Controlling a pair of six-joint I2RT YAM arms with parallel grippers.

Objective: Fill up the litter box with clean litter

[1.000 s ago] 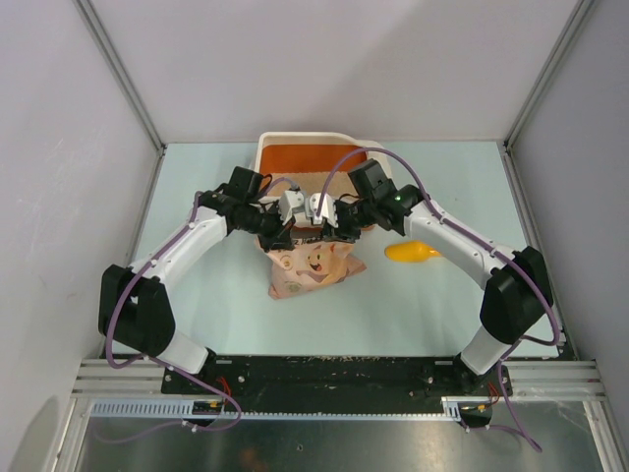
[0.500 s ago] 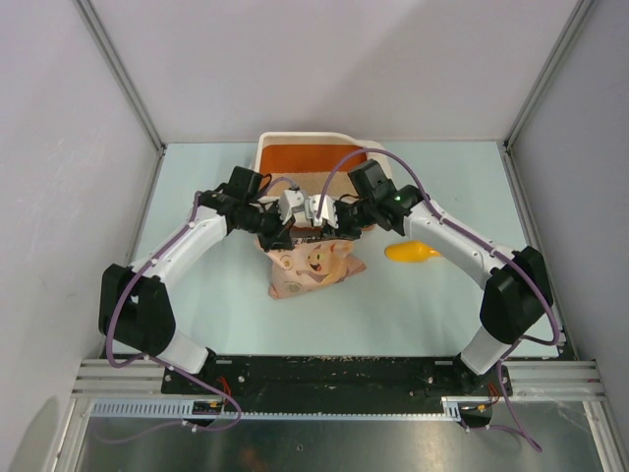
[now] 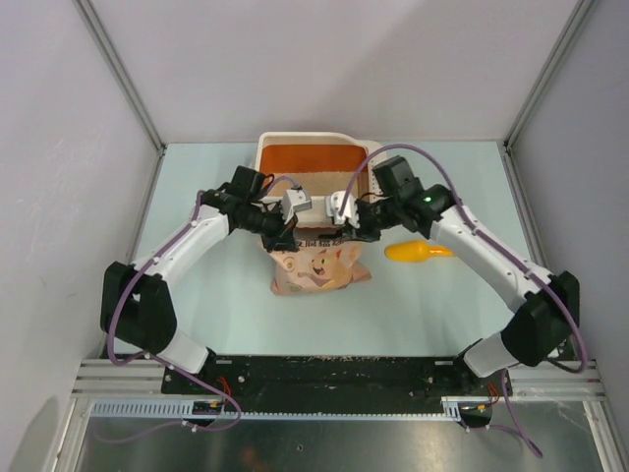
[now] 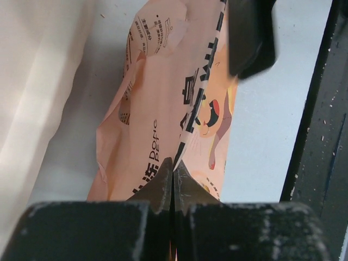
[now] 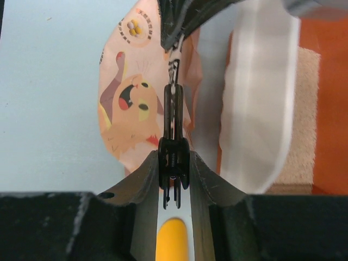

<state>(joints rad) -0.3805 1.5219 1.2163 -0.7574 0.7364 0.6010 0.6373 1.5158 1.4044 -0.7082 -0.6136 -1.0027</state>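
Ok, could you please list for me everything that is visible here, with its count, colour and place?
litter box: one, cream-white with orange-brown inner wall, far middle of the table
clean litter: one patch, pale beige, inside the litter box
cartoon-printed bag: one, pink, just in front of the litter box, held by its top edge
scoop: one, orange-yellow, on the table to the right of the bag
table: one, pale blue-green, under everything
left gripper: one, black, shut on the bag's top edge
right gripper: one, black, shut on a black tool
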